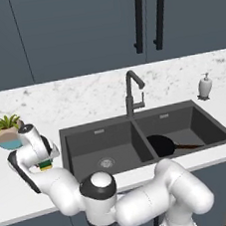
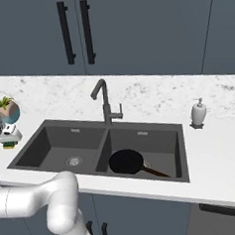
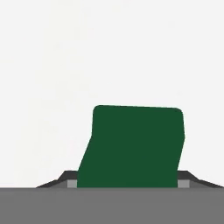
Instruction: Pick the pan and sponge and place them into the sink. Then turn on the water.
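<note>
Sponge (image 3: 133,146): dark green on top, yellow beneath, lying on the white counter (image 1: 24,188) left of the sink, near the plant; in the hand view its green face sits between the two finger tips at the bottom edge.
Plant (image 1: 7,131): green leaves in a tan-and-teal pot, on the counter at far left, just behind the hand.
Gripper (image 1: 46,165): lowered over the sponge on the counter, fingers on either side of it; whether the jaws press on it or stand a little off it cannot be told.
Arm (image 1: 146,201): white, dark at the joints, bent low across the counter's front edge and reaching left.
Sink (image 1: 100,131): dark grey, two basins, set in the counter; a round metal drain (image 1: 106,162) shows in the left basin.
Faucet (image 1: 132,90): dark, tall, standing behind the divider between the basins.
Pan (image 1: 161,144): black, round, lying in the right basin against the divider, its brown handle pointing right.
Soap bottle (image 1: 205,85): white, upright on the counter behind the sink's right corner.
Cabinets (image 1: 74,29): dark blue-grey doors above the marble backsplash, with two black vertical handles.
</note>
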Controlling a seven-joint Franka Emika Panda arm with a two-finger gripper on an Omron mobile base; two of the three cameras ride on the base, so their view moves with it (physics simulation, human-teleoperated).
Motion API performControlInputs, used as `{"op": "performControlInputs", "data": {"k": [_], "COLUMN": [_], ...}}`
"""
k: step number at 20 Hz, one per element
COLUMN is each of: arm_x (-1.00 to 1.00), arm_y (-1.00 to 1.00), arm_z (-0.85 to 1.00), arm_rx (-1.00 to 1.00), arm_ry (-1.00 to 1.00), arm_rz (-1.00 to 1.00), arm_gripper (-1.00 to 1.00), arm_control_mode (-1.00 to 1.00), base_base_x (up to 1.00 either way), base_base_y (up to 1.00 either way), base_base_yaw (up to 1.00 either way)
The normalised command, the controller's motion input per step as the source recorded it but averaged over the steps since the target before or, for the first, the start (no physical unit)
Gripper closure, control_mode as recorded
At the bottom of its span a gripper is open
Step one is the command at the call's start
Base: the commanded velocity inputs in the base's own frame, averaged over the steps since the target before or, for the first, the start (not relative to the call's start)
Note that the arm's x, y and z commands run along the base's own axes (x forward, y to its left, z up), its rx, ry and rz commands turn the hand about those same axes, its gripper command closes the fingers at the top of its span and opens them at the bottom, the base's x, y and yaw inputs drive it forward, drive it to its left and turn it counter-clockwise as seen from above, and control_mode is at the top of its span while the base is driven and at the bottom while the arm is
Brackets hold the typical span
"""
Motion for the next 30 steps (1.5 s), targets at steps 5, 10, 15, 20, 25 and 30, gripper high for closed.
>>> {"op": "performControlInputs", "data": {"k": [5,10,15,20,25,30], "arm_x": [-0.18,-0.44,-0.50,-0.42,-0.63,-0.77], "arm_y": [0.06,-0.43,-0.86,-0.86,-0.64,-0.60], "arm_z": [-0.56,-0.33,-0.12,0.12,0.48,0.40], "arm_rx": [-0.03,0.03,0.09,0.21,0.22,0.10], "arm_ry": [0.01,0.02,0.03,0.01,0.07,0.02], "arm_rz": [-0.10,-0.38,-0.52,-0.50,-0.41,-0.32], "arm_gripper": [1.00,1.00,1.00,1.00,1.00,1.00], "arm_control_mode": [-1.00,-1.00,-1.00,-1.00,-1.00,-1.00], "base_base_x": [0.00,0.00,0.00,0.00,0.00,0.00], "base_base_y": [0.00,0.00,0.00,0.00,0.00,0.00], "base_base_yaw": [0.00,0.00,0.00,0.00,0.00,0.00]}}
